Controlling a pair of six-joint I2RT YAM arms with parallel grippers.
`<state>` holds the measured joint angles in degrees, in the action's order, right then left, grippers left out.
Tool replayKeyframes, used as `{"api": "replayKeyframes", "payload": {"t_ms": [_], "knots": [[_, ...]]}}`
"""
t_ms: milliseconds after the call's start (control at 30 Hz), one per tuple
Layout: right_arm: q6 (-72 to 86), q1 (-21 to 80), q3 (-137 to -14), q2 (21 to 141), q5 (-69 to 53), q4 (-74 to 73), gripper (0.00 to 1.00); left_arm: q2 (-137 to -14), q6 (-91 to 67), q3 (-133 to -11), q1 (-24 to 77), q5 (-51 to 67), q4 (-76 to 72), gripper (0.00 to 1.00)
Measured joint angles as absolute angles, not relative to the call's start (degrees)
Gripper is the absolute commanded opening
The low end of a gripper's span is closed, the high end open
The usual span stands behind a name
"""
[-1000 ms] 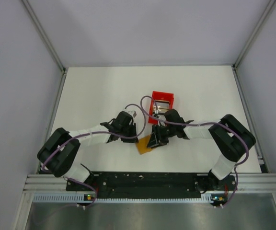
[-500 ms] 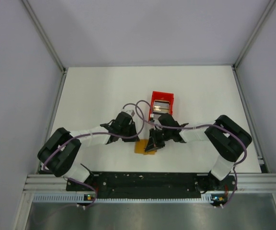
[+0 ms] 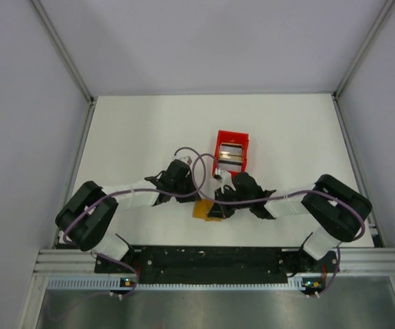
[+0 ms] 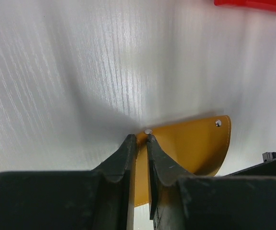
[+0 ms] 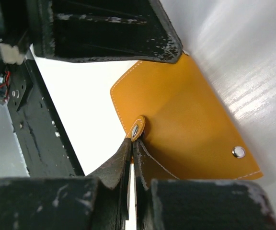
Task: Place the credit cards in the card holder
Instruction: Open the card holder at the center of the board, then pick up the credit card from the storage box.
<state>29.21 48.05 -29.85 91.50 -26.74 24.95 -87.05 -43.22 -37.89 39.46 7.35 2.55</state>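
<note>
- The small flat orange-brown leather-like card holder lies on the white table, low in the middle of the top view, between the two arms.
- The left gripper is closed on one edge of the holder, right by a small metal stud, its jaws nearly together.
- The right gripper pinches the holder's little snap tab, its jaws almost touching.
- A thin grey-white credit card sits in the red raised-rim plastic tray, just above the holder in the top view. I cannot make out a light blue card.
- The step in hand looks like opening the holder, with no card yet inside it.
- Next, the tab likely needs peeling away while the other side is pinned. One claw must then let go and fetch a card from the tray.
</note>
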Motion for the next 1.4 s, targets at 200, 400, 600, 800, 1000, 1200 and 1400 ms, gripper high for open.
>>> {"api": "replayKeyframes", "payload": {"t_ms": [200, 400, 600, 800, 1000, 1200, 1400], "knots": [[23.9, 48.6, -27.1, 91.3, -27.3, 31.4, 0.00, -87.5, -45.2, -38.0, 39.5, 7.2, 2.0, 0.00], [19.0, 49.8, -25.9, 91.2, -28.3, 35.8, 0.00, -87.8, -46.6, -38.0, 39.6, 7.0, 1.4, 0.00], [13.7, 51.8, -25.8, 89.9, -28.5, 36.8, 0.00, -87.8, -47.0, -37.9, 39.8, 6.8, 1.2, 0.00], [10.9, 52.0, -25.5, 83.3, -27.1, 31.5, 0.20, -87.5, -47.2, -38.0, 40.1, 6.3, 1.5, 0.20], [10.0, 52.0, -25.5, 76.1, -30.7, 21.8, 0.27, -86.5, -46.9, -38.8, 40.9, 5.1, 5.5, 0.31], [10.3, 52.0, -25.5, 75.7, -34.4, 13.2, 0.33, -86.3, -46.4, -40.2, 41.0, 4.7, 9.2, 0.35], [15.7, 49.7, -25.4, 72.2, -28.7, 10.7, 0.45, -82.3, -45.1, -40.4, 41.1, 0.9, 15.4, 0.61]]}}
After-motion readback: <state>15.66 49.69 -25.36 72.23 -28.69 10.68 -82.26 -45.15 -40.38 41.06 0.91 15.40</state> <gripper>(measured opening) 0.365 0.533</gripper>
